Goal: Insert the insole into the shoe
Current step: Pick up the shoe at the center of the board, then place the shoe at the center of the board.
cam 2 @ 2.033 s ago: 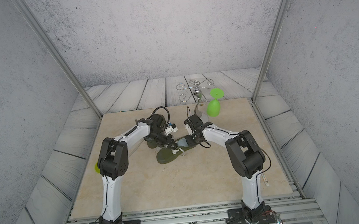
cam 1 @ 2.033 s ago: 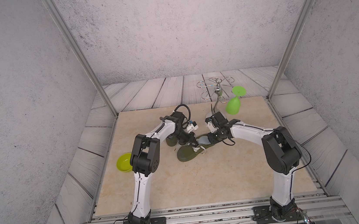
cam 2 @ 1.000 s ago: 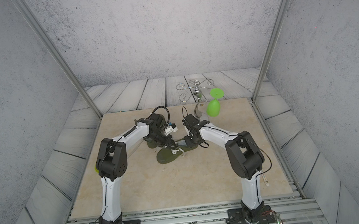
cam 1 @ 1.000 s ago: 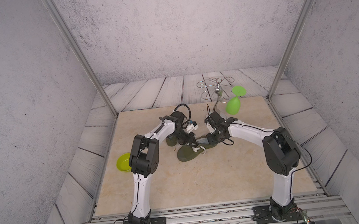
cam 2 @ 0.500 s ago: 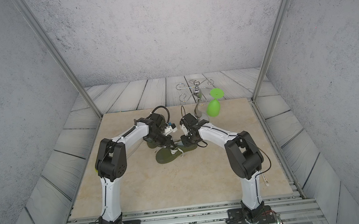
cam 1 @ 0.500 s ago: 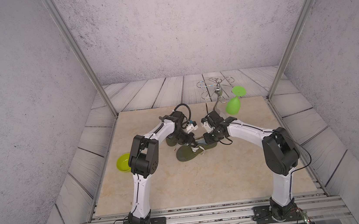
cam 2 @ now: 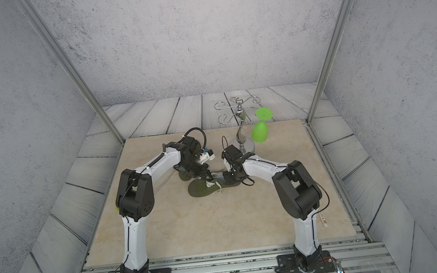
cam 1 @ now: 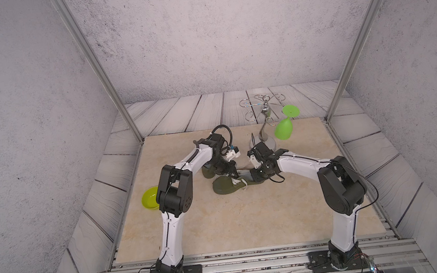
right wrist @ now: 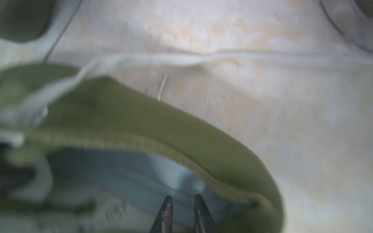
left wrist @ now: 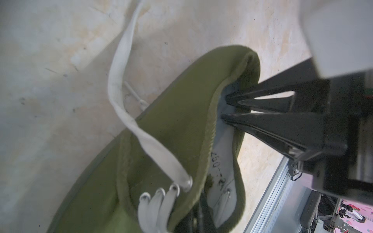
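Observation:
An olive-green shoe (cam 1: 225, 187) (cam 2: 199, 190) with white laces lies on its side mid-table. My left gripper (cam 1: 233, 173) (left wrist: 193, 213) is shut on the shoe's collar edge beside the lace eyelets and holds the opening apart. My right gripper (cam 1: 253, 176) (right wrist: 182, 201) reaches into the heel opening. Its two thin fingertips stand a narrow gap apart against the grey insole (right wrist: 131, 171), which lies inside the shoe. The left wrist view shows those fingers (left wrist: 262, 121) entering under the heel rim. The toe end of the insole is hidden.
A second olive shoe (cam 1: 208, 172) lies just behind, under the left arm. A chrome glass rack (cam 1: 265, 115) holding a green wine glass (cam 1: 284, 129) stands at the back right. A green bowl (cam 1: 149, 199) sits at the mat's left edge.
My right gripper has slid a little left, deeper into the heel opening, and its jaws have widened. The left gripper has kept its hold on the collar.

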`<state>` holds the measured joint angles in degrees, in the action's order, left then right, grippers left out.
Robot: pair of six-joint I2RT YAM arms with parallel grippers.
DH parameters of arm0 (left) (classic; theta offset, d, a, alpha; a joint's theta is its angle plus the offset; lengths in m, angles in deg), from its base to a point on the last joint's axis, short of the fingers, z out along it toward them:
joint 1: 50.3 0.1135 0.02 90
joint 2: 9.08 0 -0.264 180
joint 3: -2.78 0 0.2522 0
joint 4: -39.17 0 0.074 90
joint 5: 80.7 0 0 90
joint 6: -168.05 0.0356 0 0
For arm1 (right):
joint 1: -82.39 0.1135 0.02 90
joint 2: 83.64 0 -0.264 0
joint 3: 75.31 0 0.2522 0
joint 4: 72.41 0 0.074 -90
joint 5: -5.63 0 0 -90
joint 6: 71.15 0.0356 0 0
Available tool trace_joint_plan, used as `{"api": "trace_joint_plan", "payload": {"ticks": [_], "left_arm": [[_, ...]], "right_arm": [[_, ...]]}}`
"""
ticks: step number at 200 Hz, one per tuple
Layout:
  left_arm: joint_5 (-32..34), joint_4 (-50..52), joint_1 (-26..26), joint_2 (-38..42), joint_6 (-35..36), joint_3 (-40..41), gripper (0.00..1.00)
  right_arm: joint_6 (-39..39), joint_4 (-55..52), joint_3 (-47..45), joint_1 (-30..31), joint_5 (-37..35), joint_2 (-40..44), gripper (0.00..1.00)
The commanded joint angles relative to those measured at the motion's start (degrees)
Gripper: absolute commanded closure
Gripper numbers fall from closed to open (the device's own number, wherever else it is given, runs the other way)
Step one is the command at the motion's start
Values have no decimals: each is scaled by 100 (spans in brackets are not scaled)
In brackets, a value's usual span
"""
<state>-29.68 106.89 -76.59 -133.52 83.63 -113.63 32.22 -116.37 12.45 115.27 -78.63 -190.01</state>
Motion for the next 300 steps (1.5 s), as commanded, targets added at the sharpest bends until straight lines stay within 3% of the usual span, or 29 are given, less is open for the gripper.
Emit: {"api": "trace_joint_plan", "payload": {"ticks": [1, 30, 65, 127, 166, 189, 214, 263, 300], "left_arm": [[251, 319, -23, 298, 381, -327, 100], [563, 372, -198, 333, 1009, -396, 100], [947, 163, -412, 485, 1778, -352, 100], [479, 187, -404, 1168, 3211, -491, 100], [436, -453, -329, 1647, 5093, 486, 100], [-110, -1187, -124, 1784, 5610, 990, 100], [-528, -1305, 50, 1625, 6088, 923, 100], [-723, -1006, 381, 1058, 6260, 247, 100], [-796, -2168, 493, 743, 4857, 149, 100]], "right_arm": [[237, -413, -527, 10, -104, 893, 73], [504, -459, -957, 25, -154, 1870, 66], [395, -919, -839, 15, -436, 2250, 63], [276, -1012, -676, -34, -459, 2193, 64], [273, -1065, -754, -45, -468, 2275, 63], [234, -1133, -773, -50, -468, 2287, 63], [146, -1237, -731, -66, -542, 2285, 63], [26, -1340, -695, -99, -533, 2256, 64], [31, -1321, -667, -102, -441, 2164, 64]]}}
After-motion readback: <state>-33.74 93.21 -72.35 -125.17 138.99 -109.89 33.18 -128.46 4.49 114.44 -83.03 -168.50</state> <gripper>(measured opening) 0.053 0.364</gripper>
